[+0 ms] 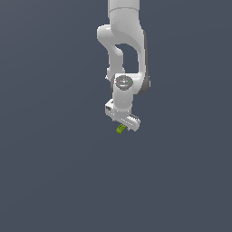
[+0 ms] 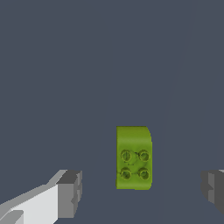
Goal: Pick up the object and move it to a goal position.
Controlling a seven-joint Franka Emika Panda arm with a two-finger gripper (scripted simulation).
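So the white arm is pointing straight down over the plain dark grey desk, and the jaws are spread wide apart, not clamped on anything. In the wrist view the little lime-green block sits between the two grey fingertips, closer to neither by much and touching neither, with its four raised bumps facing the camera. From the exterior view the block peeks out right at the lower edge of the gripper, though I can't tell how far above it the tips are.
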